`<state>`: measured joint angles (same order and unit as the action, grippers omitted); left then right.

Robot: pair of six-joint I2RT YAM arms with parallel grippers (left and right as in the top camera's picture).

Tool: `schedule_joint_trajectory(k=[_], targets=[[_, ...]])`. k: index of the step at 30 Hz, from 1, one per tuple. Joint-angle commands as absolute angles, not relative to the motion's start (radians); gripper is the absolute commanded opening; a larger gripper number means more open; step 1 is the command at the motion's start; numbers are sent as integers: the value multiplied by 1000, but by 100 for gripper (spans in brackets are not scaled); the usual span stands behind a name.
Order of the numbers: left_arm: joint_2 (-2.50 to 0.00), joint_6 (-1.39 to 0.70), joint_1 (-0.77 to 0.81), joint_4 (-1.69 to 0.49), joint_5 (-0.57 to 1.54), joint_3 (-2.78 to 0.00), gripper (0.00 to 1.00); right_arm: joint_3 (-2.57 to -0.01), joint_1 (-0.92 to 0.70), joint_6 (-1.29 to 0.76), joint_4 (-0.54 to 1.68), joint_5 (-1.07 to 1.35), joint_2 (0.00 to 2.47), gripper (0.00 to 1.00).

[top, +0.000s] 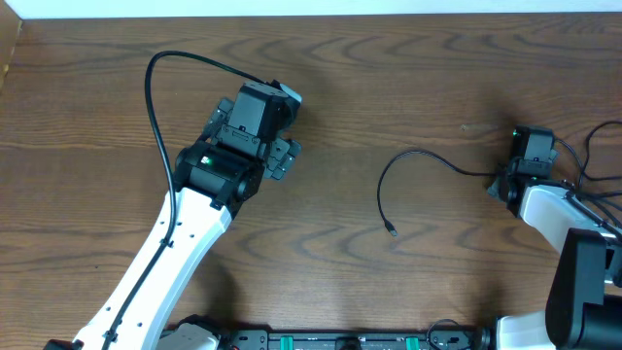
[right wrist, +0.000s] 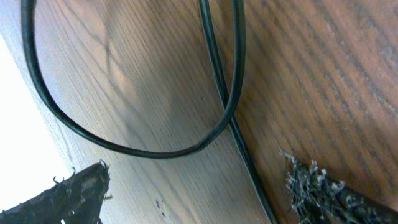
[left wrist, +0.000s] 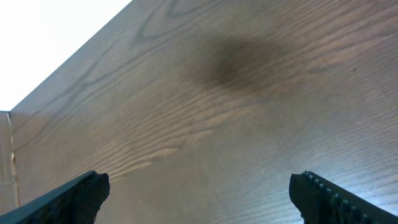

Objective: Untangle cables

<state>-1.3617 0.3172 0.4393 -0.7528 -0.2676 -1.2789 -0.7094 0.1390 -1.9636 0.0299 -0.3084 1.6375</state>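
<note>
One thin black cable (top: pixel 403 156) lies on the wooden table. Its small plug end (top: pixel 391 231) is near the middle, and it curves up and right toward my right gripper (top: pixel 505 181). In the right wrist view this cable (right wrist: pixel 134 149) forms a loop that crosses over itself. One strand runs on between the fingers, close to the frayed right fingertip (right wrist: pixel 311 186). The right gripper (right wrist: pixel 199 186) is open over it, and its fingers grip nothing. My left gripper (top: pixel 292 131) stands open over bare wood at centre left. In its wrist view the left gripper (left wrist: pixel 199 193) holds nothing.
A thicker black cord (top: pixel 151 92) arches from the left arm over the table's left part. More arm cords (top: pixel 593 146) hang at the right edge. The table's far edge (top: pixel 311 19) runs along the top. The arm bases stand at the front edge.
</note>
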Motion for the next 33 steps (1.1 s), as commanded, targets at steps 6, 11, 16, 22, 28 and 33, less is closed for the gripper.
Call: schedule_joint_trajectory(k=[6, 11, 16, 22, 28, 33], targets=[[-1360, 312, 437, -739, -271, -1280, 98, -671, 63, -1799, 47, 4, 1666, 95], [-1360, 312, 437, -740, -270, -1280, 98, -671, -40, -1513, 50, -132, 1666, 99], [-1360, 312, 437, -739, -271, -1280, 98, -671, -72, -1322, 126, -162, 1666, 99], [-1360, 312, 437, -739, -271, -1280, 98, -671, -71, -1119, 146, -163, 1666, 96], [-1360, 312, 437, -740, -271, -1280, 98, -671, -74, -1134, 142, -120, 1666, 99], [-1360, 312, 437, -747, -270, -1280, 98, -671, -75, -1293, 144, -121, 1666, 99]])
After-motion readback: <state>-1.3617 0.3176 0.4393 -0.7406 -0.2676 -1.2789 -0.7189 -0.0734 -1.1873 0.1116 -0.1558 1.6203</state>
